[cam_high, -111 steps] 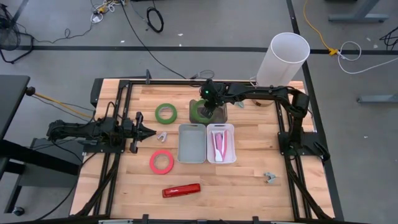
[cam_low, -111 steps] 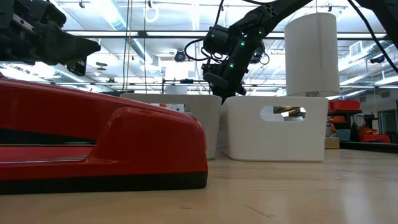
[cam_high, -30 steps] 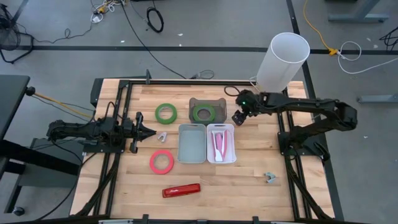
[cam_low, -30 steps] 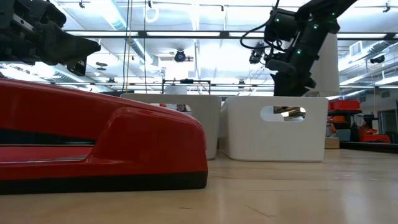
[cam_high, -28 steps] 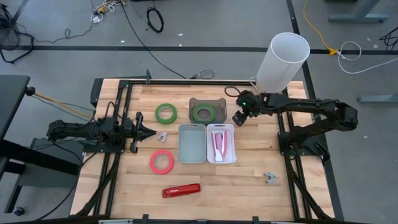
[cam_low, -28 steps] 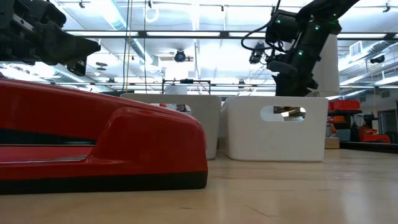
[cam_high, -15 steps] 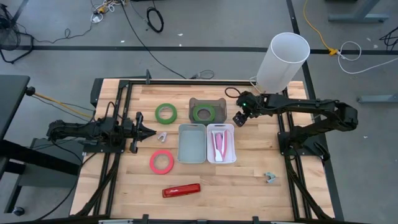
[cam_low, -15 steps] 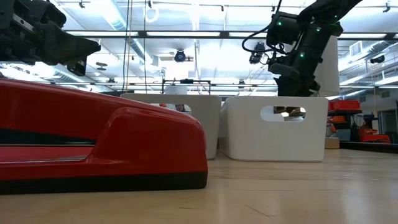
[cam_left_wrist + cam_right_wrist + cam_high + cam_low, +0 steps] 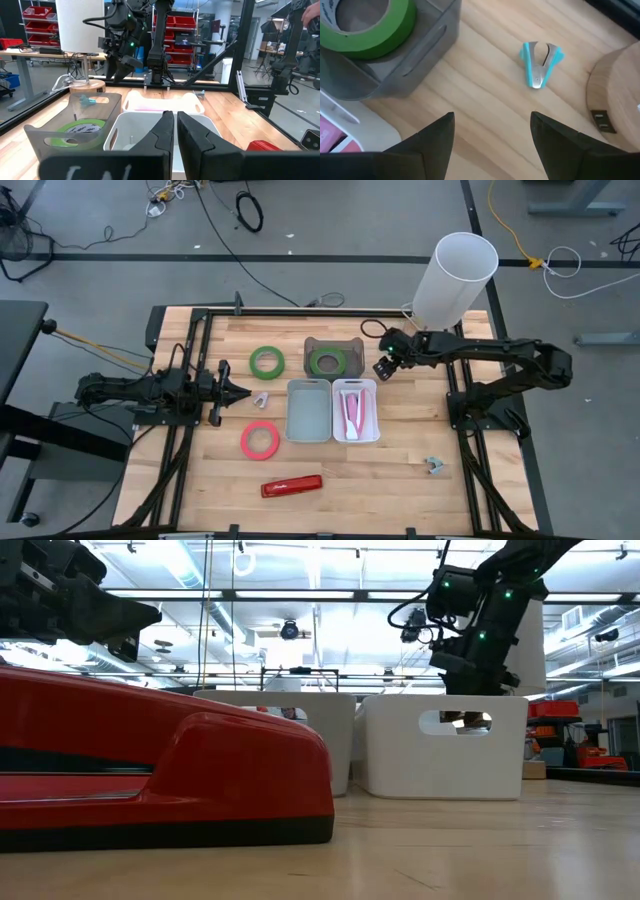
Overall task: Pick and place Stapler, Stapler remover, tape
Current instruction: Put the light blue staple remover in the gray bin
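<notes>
The red stapler (image 9: 292, 486) lies at the near edge of the table (image 9: 400, 480). A grey remover (image 9: 433, 466) sits off to its right. Next comes a red tape (image 9: 260, 440), then a grey bin (image 9: 308, 410) and a white bin (image 9: 355, 411) with a pink stapler (image 9: 351, 409) inside. The left claw (image 9: 245, 391) waits, pinched narrow, by another remover (image 9: 261, 398). Farther back, one green tape (image 9: 267, 362) lies loose. Another green tape (image 9: 367, 20) sits in a dark tray (image 9: 333, 357). The right claw (image 9: 492, 132) hangs wide and empty near the blue remover (image 9: 540, 62).
</notes>
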